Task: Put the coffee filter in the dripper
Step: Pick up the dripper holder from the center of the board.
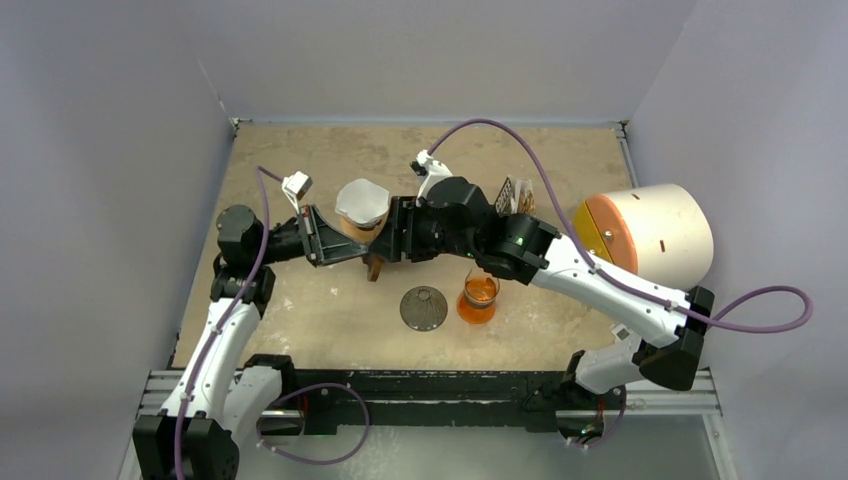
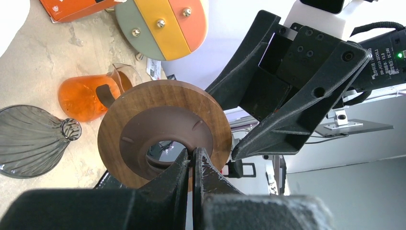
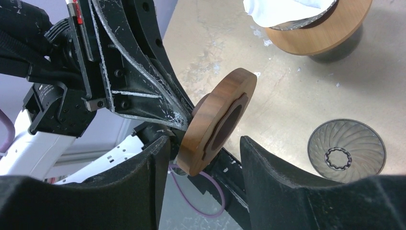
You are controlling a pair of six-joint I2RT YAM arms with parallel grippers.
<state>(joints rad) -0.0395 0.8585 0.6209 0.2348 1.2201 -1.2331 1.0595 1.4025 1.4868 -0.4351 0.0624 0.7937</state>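
The filter [image 1: 362,200] sits in a wood-collared stand [image 3: 321,36] on the surface [image 1: 300,320], just beyond both arms' tips. Our left fingers [image 2: 184,165] clamp the inner rim of a wooden ring [image 2: 163,139] held on edge. Our right fingers [image 3: 268,172] are spread astride that ring and grip nothing, so we judge them freer to take the filter, which lies just past the ring.

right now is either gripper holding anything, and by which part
The left gripper pinches the wooden ring at its rim; the right gripper is open around it.
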